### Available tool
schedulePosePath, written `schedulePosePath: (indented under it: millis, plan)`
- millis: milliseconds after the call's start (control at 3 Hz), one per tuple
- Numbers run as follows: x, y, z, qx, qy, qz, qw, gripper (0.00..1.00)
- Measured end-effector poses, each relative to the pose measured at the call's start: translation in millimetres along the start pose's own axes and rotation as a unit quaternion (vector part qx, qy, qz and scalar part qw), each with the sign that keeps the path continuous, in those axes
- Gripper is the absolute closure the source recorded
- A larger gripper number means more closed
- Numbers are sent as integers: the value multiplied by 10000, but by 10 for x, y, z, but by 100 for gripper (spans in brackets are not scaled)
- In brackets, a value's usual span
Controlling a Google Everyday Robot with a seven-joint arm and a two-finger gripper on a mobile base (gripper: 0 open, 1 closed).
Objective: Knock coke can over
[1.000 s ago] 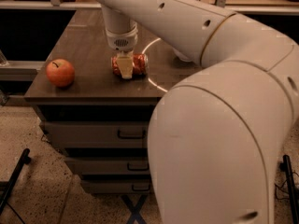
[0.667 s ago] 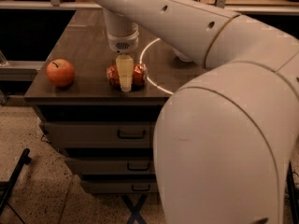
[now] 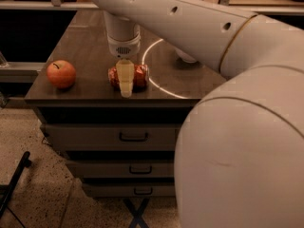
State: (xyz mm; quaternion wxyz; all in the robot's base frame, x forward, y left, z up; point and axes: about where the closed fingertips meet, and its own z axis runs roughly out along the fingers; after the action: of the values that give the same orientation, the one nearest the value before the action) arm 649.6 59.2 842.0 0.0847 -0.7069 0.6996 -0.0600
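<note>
The red coke can [image 3: 140, 75] lies on its side on the dark table top [image 3: 90, 46], near the front edge, its silver end facing right. My gripper [image 3: 126, 85] hangs straight down from the white arm, directly at the can. Its pale tip stands in front of the can's middle and hides it. The tip reaches down to the table top close to the front edge.
A red-orange apple [image 3: 61, 73] sits on the table's front left corner, well left of the can. The table is a cabinet with drawers [image 3: 133, 137] below. My large white arm [image 3: 237, 108] fills the right foreground and hides the table's right side.
The gripper has moved a little toward the table's front edge. The can has shifted with it and now lies flat across, red showing on both sides of the gripper.
</note>
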Motion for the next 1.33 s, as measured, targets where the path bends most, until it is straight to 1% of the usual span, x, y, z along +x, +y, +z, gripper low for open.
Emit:
schedulePosePath:
  millis: [333,667,1000,1333]
  plan:
    - [1,5,-8,-11,-30,-12,10000,0]
    - [-6,-15,-76,-5,-165,-57,9998,0]
    - [117,-57,-437,208,-287,-83,9993,0]
    - [320,1,-843,472,-326,-36,9984,0]
